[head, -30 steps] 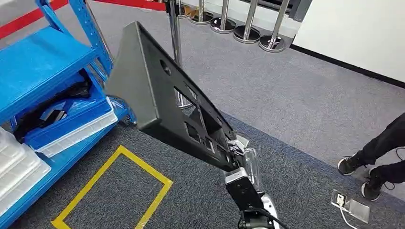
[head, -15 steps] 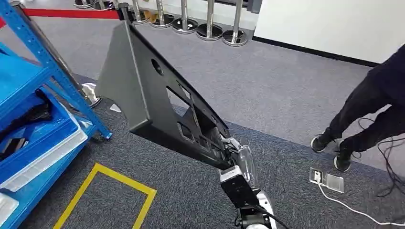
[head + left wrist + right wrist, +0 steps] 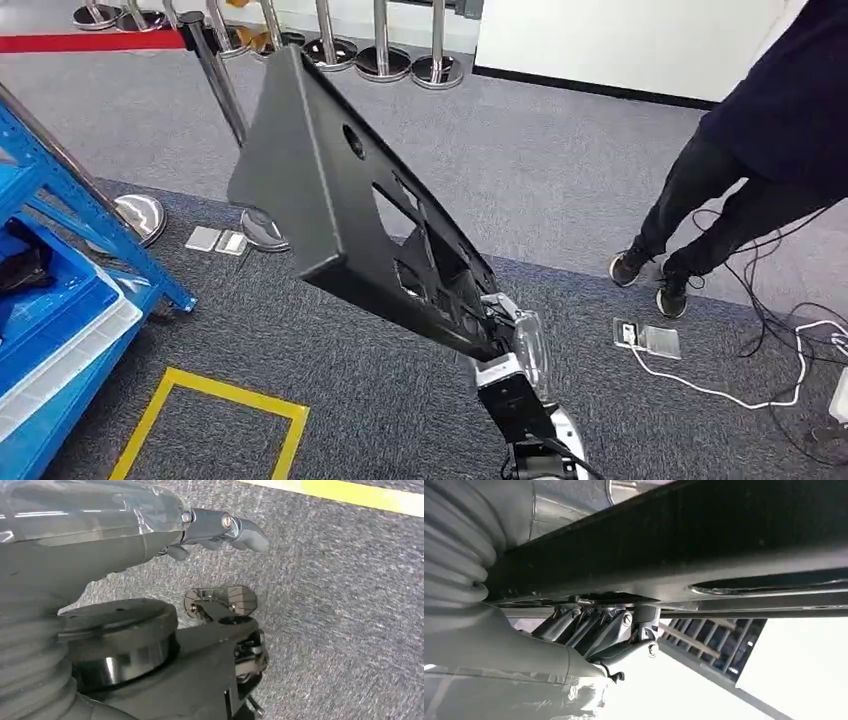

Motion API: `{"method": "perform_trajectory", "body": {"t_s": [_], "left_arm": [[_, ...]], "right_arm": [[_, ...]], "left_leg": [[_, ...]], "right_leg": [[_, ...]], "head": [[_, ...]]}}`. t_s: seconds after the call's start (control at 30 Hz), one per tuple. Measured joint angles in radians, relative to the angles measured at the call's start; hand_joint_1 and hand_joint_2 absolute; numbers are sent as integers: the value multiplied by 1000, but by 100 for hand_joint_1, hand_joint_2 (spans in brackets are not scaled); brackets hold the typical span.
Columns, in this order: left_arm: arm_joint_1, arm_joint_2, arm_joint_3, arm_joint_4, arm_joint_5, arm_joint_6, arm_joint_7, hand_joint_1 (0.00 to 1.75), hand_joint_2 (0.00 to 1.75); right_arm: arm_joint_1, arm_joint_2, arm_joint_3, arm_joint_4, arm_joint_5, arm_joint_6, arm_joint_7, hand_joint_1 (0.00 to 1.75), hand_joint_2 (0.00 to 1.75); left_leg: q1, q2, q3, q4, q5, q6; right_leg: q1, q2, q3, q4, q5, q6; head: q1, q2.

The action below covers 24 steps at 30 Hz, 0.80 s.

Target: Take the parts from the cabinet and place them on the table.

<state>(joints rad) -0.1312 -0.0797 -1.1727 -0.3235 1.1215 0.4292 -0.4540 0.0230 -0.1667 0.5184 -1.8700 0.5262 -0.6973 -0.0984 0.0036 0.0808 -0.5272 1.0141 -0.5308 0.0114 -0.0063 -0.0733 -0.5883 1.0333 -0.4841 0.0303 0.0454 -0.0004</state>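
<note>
Part: a large black panel [image 3: 340,210] with cut-outs is held aloft at the centre of the head view, tilted, its broad end raised toward 11 o'clock and its narrow end down toward 5 o'clock.
Right hand: the right hand [image 3: 500,335] is seen at the panel's narrow end; in the right wrist view its fingers [image 3: 589,625] are closed against the panel's underside, gripping it.
Left hand: the left hand [image 3: 150,525] hangs over the carpet, its fingers [image 3: 225,527] spread open with nothing in them.
Cabinet: a blue shelving unit [image 3: 60,290] stands at 9 o'clock.
Floor: yellow tape [image 3: 210,395] is laid on the carpet at 7 o'clock.
Surroundings: a person's legs [image 3: 700,220] are at 3 o'clock; stanchions [image 3: 380,45] stand at 12 o'clock.
</note>
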Motion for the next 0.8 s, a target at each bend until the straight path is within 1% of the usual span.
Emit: {"method": "perform_trajectory", "body": {"t_s": [0.03, 0.07, 0.13, 0.17, 0.2, 0.23, 0.27, 0.3, 0.33, 0.37, 0.4, 0.43, 0.47, 0.5, 0.53, 0.57, 0.63, 0.67, 0.7, 0.73, 0.77, 0.8], "left_arm": [[1, 0, 0, 0, 0, 1, -2, 0, 175], [1, 0, 0, 0, 1, 2, -5, 0, 175], [2, 0, 0, 0, 4, 3, -10, 0, 175], [1, 0, 0, 0, 4, 3, -13, 0, 175], [2, 0, 0, 0, 4, 3, -15, 0, 175], [2, 0, 0, 1, 5, 3, -15, 0, 175], [4, 0, 0, 1, 5, 3, -15, 0, 175], [6, 1, 0, 2, 5, 3, -15, 0, 175], [9, 1, 0, 2, 8, 3, -15, 0, 175], [10, 1, 0, 2, 9, 3, -15, 0, 175], [10, 1, 0, 2, 10, 3, -15, 0, 175], [10, 1, 0, 2, 10, 3, -15, 0, 175], [10, 1, 0, 2, 10, 3, -15, 0, 175], [10, 1, 0, 3, 10, 3, -15, 0, 175], [9, 1, 0, 3, 10, 3, -16, 0, 175], [10, 1, 0, 4, 10, 3, -16, 0, 175], [10, 1, 0, 4, 11, 3, -18, 0, 175], [8, 0, 0, 4, 11, 3, -18, 0, 175], [7, 0, 0, 4, 11, 3, -19, 0, 175], [8, 0, 0, 4, 11, 3, -19, 0, 175], [10, 0, 0, 4, 11, 3, -19, 0, 175], [12, 0, 0, 5, 13, 3, -19, 0, 175]], "right_arm": [[-1, 1, 0, 0, -5, 0, -4, 175, 175], [-1, 1, 0, 1, -11, 0, -7, 175, 175], [-2, 1, 0, 2, -20, 0, -16, 175, 175], [-1, 2, 0, 2, -22, 0, -19, 175, 175], [-5, 2, 0, 2, -23, 0, -23, 175, 175], [-8, 4, 0, 2, -23, 0, -24, 175, 175], [-8, 7, 0, 3, -24, 0, -25, 175, 175], [-8, 7, 0, 5, -24, 0, -25, 175, 175], [-7, 8, 0, 7, -24, 0, -25, 175, 175], [-6, 8, 0, 9, -24, 0, -25, 175, 175], [-6, 8, 0, 11, -24, 0, -25, 175, 175], [-6, 8, 0, 11, -24, 0, -25, 175, 175], [-6, 8, 0, 11, -24, 0, -25, 175, 175], [-7, 8, 0, 12, -24, 0, -25, 175, 175], [-8, 8, 0, 13, -25, 0, -25, 175, 175], [-8, 9, 0, 13, -24, 0, -25, 175, 175], [-5, 9, 0, 15, -26, 0, -25, 175, 175], [-4, 9, 0, 16, -26, 0, -25, 175, 175], [-5, 9, -1, 16, -26, -1, -26, 175, 175], [-8, 9, -1, 16, -26, -1, -27, 175, 175], [-10, 9, -1, 17, -27, 0, -27, 175, 175], [-9, 9, -1, 19, -30, 0, -28, 175, 175]], "left_leg": [[0, 3, 1, 2, -1, -5], [1, 10, 3, 1, -2, -9], [3, 27, 11, -4, -4, -22], [9, 12, 15, 5, -17, -30], [9, -28, 2, 41, -43, -31], [9, -52, -28, 108, -80, -32], [9, -65, -70, 195, -121, -34], [8, -71, -111, 275, -149, -35], [8, -72, -137, 318, -153, -35], [8, -73, -139, 311, -131, -34], [8, -74, -120, 257, -89, -31], [10, -79, -84, 167, -34, -28], [13, -108, -48, 78, 15, -27], [18, -160, -34, 35, 14, -23], [20, -160, -31, 15, 12, -23], [15, -151, -32, 21, 12, -20], [8, -132, -30, 19, 15, -8], [16, -116, -26, 5, 22, 3], [15, -105, -22, 0, 24, 8], [13, -93, -21, 0, 23, 13], [11, -78, -21, 0, 22, 16], [9, -62, -21, 0, 20, 18]], "right_leg": [[0, 15, -2, -7, 7, -9], [3, 23, -5, -6, 6, -13], [8, 42, -5, -10, 7, -25], [-4, 50, 3, -21, 13, -34], [-3, 58, 5, -23, 14, -39], [-3, 66, 4, -23, 15, -44], [-1, 77, 5, -23, 14, -46], [0, 89, 4, -23, 14, -47], [1, 102, 5, -22, 13, -47], [2, 116, 6, -21, 13, -47], [1, 130, 7, -20, 13, -47], [1, 145, 9, -17, 11, -44], [0, 157, 10, -14, 9, -41], [-1, 166, 7, -10, 7, -37], [2, 182, -2, 1, 4, -32], [-1, 188, -6, -3, 8, -26], [-6, 209, -8, -10, 13, -14], [-7, 202, -9, -4, 7, -11], [-1, 139, -17, 21, -12, -7], [-1, 105, -44, 76, -47, -3], [-3, 89, -85, 161, -89, 3], [-7, 84, -124, 243, -122, 7]], "head": [[-3, 0], [-5, 0], [-8, 0], [-6, 0], [-10, 0], [-16, 0], [-26, 0], [-28, 0], [-29, 0], [-30, 0], [-32, 0], [-34, 0], [-36, 0], [-39, 0], [-41, 0], [-39, 0], [-39, 0], [-40, 0], [-35, 0], [-22, 0], [-15, 0], [-11, 0]]}}
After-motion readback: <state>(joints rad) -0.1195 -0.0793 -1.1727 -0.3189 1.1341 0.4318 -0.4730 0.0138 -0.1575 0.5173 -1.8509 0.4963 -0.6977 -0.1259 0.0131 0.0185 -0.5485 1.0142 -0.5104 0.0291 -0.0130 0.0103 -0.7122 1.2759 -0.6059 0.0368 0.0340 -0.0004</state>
